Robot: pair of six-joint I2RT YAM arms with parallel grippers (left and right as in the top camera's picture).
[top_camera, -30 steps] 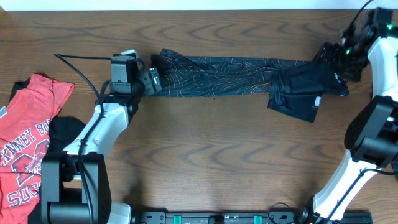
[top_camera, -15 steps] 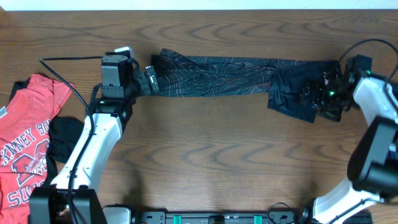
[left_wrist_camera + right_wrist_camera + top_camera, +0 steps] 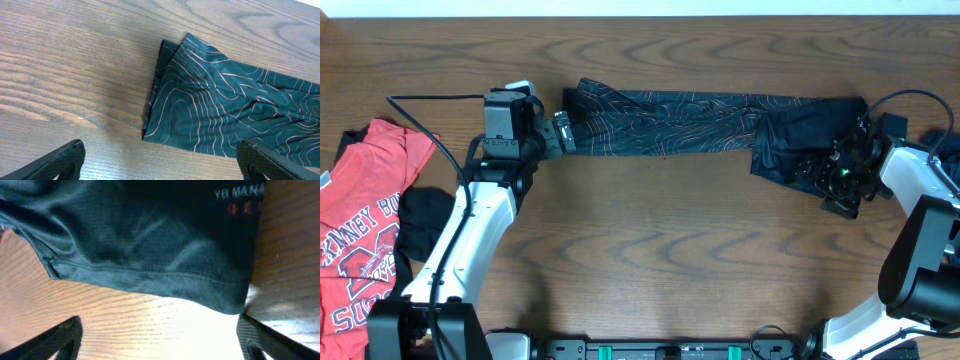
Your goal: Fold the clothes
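Observation:
The clothes' black jersey (image 3: 670,122) with orange-red contour lines lies folded into a long strip across the far side of the table. Its right end (image 3: 810,145) is plain black with white lettering (image 3: 240,191). My left gripper (image 3: 563,135) sits at the strip's left end, open. In the left wrist view the jersey (image 3: 225,115) lies just ahead, bare wood between the fingers (image 3: 65,157). My right gripper (image 3: 823,185) is low at the right end's near edge, open. In the right wrist view the hem (image 3: 150,280) sits just beyond the gripper (image 3: 160,345).
A red white-lettered T-shirt (image 3: 365,230) lies heaped at the left edge with a dark piece (image 3: 420,222) beside it. Another dark piece (image 3: 945,150) shows at the right edge. Bare wood (image 3: 670,250) spans the near half of the table.
My right arm has swung from the far right corner down to the near edge of the jersey's right end. The left arm shifted slightly left and stays at the left end.

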